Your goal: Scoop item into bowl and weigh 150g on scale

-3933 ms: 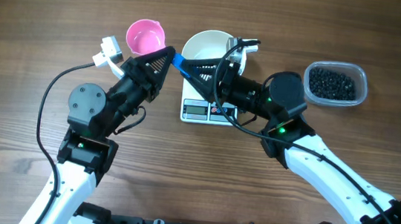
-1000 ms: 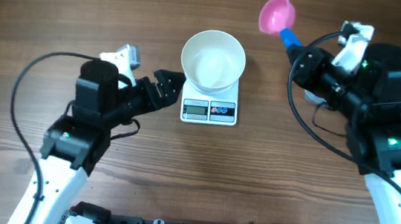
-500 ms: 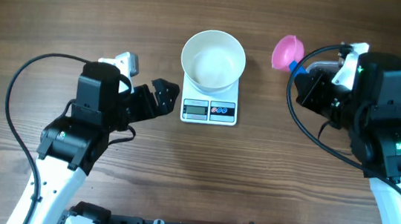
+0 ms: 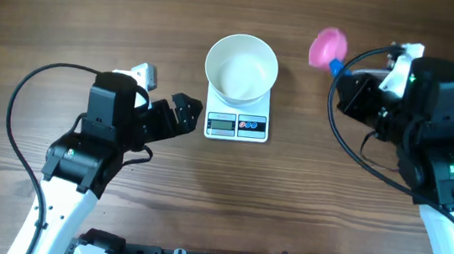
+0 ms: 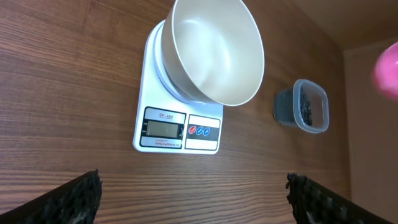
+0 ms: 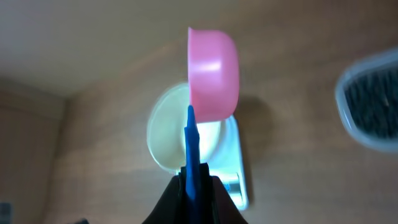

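Bowl [image 4: 242,68] on scale [image 4: 236,125], empty. Beads [image 5: 306,106] in tub [image 5: 283,111], right of bowl; right arm nearer. Right gripper [image 6: 194,186] clamped on scoop [image 6: 213,71] handle, long axis toward bowl. Left gripper [image 4: 186,111] gaping, empty, left of bowl.

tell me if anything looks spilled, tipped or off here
Nothing stands out. The bowl sits upright and empty on the scale, the black beads are in their clear tub, and the pink scoop is gripped by the right fingers.
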### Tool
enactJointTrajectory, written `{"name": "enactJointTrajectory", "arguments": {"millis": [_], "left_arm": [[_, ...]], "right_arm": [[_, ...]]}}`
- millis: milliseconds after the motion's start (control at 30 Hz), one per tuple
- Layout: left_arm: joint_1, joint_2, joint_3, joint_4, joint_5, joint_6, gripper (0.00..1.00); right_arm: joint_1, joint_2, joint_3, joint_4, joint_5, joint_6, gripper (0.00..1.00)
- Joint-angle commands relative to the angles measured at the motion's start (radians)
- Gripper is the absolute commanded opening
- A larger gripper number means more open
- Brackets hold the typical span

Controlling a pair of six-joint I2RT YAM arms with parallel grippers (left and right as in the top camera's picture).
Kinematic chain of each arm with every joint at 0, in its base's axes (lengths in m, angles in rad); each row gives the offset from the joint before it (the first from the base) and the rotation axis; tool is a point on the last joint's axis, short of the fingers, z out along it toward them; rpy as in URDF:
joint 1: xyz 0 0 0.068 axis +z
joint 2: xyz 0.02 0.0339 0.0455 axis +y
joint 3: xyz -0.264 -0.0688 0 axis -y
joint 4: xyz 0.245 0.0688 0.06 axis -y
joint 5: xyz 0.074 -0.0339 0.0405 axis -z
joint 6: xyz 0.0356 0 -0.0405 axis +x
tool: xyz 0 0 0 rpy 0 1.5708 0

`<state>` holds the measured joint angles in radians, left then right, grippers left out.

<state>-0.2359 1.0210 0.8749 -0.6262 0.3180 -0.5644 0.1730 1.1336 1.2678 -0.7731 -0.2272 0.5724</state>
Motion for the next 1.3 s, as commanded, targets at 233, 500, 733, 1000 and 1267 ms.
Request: {"name": "enactJointTrajectory", "arguments": {"millis": [233, 500, 733, 1000, 1267], "left_arm": [[-0.004, -0.002, 0.015, 0.015, -0.013, 0.018, 1.0], [-0.004, 0.0, 0.015, -0.01, -0.015, 0.02, 1.0], [-0.003, 0.021, 0.015, -0.076, -0.162, 0.065, 1.0], [-0.161, 0.09, 0.016, -0.06, -0.198, 0.142, 1.0], [-0.392, 0.172, 0.023, -0.032, -0.406, 0.11, 1.0]], "right_arm": [[-0.002, 0.025, 0.021, 0.251, 0.074, -0.22, 0.04], [-0.002, 0.069, 0.021, 0.449, 0.074, -0.246, 0.04], [-0.003, 0.067, 0.021, 0.448, 0.066, -0.176, 0.04], [-0.009, 0.067, 0.079, 0.48, 0.13, -0.172, 0.04], [-0.112, 0.068, 0.198, 0.344, 0.153, -0.193, 0.04]]}}
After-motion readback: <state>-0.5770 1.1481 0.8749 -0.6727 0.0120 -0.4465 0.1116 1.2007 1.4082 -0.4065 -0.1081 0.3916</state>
